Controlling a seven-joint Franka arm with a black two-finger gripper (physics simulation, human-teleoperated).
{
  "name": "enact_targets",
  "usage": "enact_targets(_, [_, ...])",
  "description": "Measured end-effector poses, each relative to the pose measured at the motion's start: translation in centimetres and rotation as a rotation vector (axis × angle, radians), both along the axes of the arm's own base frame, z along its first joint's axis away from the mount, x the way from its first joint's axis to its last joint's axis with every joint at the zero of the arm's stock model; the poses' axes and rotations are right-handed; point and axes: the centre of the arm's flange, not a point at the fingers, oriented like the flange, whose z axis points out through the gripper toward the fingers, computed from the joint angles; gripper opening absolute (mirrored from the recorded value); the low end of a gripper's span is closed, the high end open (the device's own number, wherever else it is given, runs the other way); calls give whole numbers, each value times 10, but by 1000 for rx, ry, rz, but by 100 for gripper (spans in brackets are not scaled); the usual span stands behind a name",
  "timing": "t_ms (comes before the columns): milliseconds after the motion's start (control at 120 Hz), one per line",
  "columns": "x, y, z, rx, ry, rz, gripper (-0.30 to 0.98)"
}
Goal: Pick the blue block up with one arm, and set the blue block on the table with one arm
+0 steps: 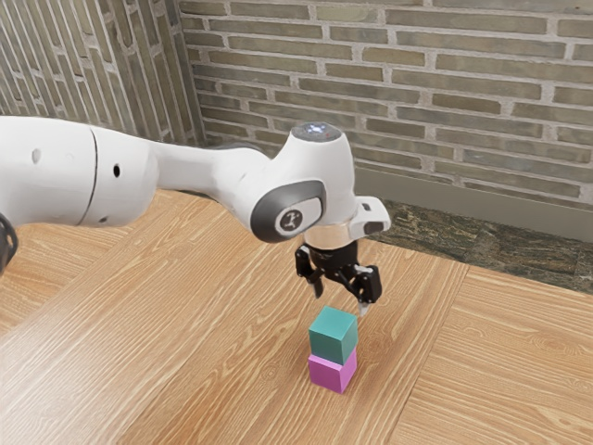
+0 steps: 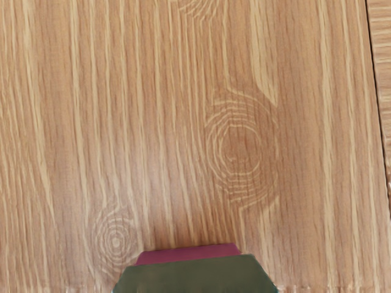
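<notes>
My gripper (image 1: 341, 300) is open, its two black fingers spread and pointing down just above the blocks. Below it, the blue block (image 1: 334, 335), teal in colour, rests on top of a magenta block (image 1: 332, 373), with nothing held between the fingers. At the lower edge of the wrist view the upper block (image 2: 195, 274) looks dark and olive, and a strip of the magenta block (image 2: 189, 253) juts out beyond it.
The stack stands on a wooden table (image 1: 213, 324) with seams between its panels. Beyond the table's far edge are a dark stone strip (image 1: 445, 232) and a brick wall (image 1: 417, 83).
</notes>
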Motion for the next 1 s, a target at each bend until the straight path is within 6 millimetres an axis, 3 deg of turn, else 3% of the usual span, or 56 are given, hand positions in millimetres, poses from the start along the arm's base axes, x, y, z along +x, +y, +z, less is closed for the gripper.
enact_targets(242, [-10,-1,-4,7,-10,32,67])
enact_targets(900, [-15,0,-46,38,34,70,66])
enact_targets(1000, [-15,-1,-46,35,29,75,58])
